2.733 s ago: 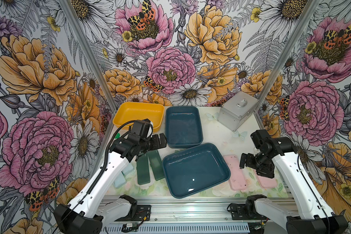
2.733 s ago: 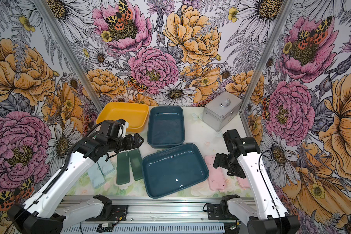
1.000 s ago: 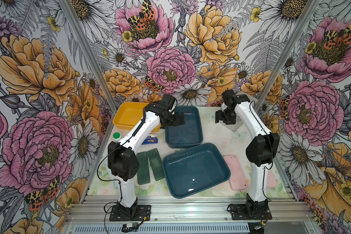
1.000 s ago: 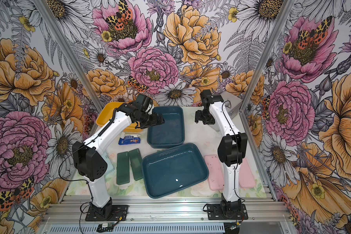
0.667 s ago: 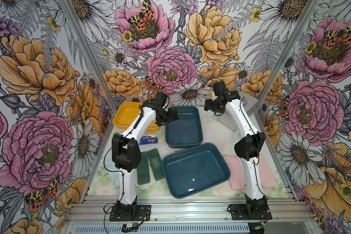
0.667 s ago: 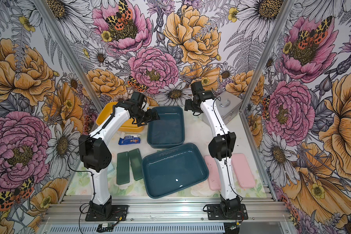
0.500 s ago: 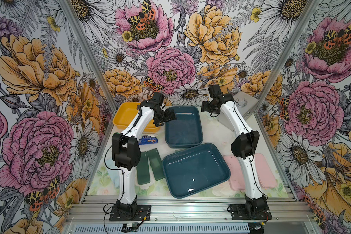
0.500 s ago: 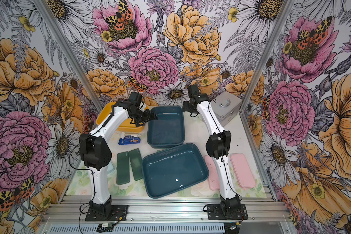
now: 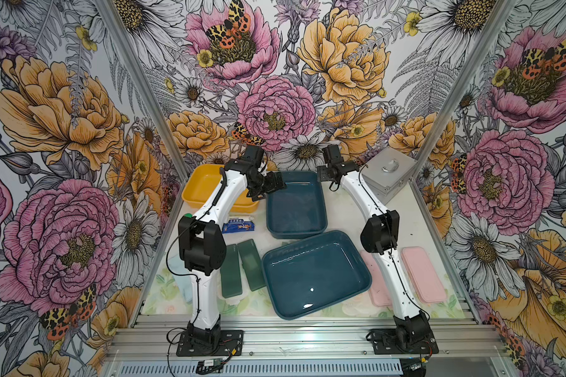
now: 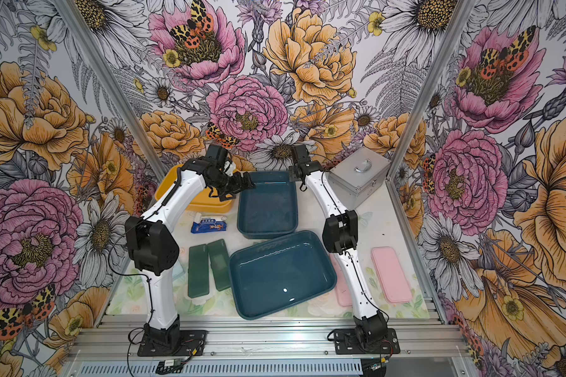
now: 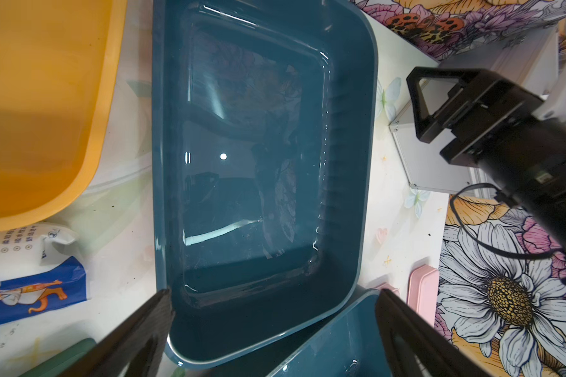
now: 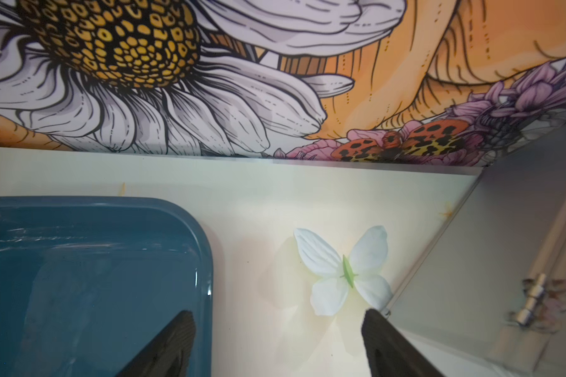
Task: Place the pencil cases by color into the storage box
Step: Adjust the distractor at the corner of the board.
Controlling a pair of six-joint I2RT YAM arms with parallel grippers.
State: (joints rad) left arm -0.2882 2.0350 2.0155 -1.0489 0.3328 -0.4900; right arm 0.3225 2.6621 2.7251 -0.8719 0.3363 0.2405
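White arm links (image 9: 220, 199), black joints (image 9: 201, 244), black base plates (image 9: 233, 340)

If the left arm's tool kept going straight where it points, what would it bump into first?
Most likely the bare floor of the far teal tray: the left tool, open, points down into it. Depth is hard to judge.

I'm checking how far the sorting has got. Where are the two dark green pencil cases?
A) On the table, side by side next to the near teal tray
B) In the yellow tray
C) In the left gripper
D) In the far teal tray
A: in a top view the dark green pencil cases lie flat on the table, side by side, just beside the near teal tray.
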